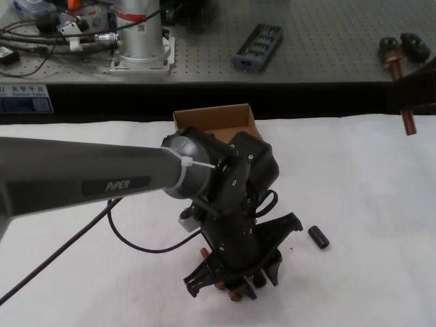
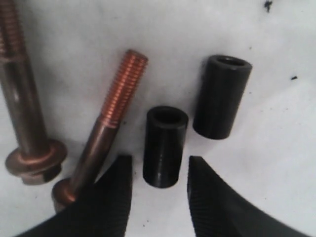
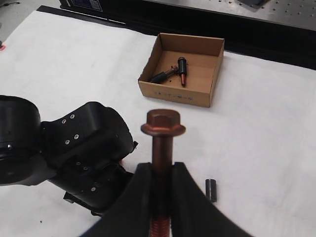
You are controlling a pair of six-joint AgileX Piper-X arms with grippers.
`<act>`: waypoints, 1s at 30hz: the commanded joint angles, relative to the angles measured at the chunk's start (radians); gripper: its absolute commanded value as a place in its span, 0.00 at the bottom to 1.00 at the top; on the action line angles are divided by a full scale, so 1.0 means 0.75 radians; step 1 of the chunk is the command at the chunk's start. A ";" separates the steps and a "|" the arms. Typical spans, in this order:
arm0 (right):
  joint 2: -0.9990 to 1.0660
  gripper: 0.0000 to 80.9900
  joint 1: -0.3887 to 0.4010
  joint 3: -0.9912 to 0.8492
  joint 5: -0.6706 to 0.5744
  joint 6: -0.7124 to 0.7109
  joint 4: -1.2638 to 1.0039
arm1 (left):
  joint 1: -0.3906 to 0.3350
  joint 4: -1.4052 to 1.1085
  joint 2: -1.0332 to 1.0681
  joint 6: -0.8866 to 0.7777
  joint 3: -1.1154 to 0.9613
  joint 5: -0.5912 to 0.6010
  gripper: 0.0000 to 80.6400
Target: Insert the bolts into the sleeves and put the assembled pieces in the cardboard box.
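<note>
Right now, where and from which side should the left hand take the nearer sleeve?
Across its smooth round sides at mid-length, straight on from where the left hand sits: the sleeve is between the open fingers, clear of bolt and second sleeve.

The left arm [image 1: 82, 180] extends from nine o'clock in the high view, wrist bent down, left gripper [image 2: 159, 163] low at six o'clock, fingers apart. The right gripper [image 3: 160, 168], at two o'clock, clamps a bolt [image 3: 163, 129].
</note>
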 commanded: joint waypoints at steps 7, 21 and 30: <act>-0.025 0.04 -0.011 -0.006 0.018 -0.009 0.007 | 0.013 0.031 0.041 -0.003 0.002 -0.138 0.35; -0.185 0.04 -0.011 -0.006 0.027 -0.001 -0.013 | 0.044 0.130 0.041 0.255 0.002 -0.152 0.03; -0.196 0.04 -0.011 -0.001 0.027 -0.001 -0.003 | 0.044 0.068 0.013 0.738 -0.045 -0.156 0.03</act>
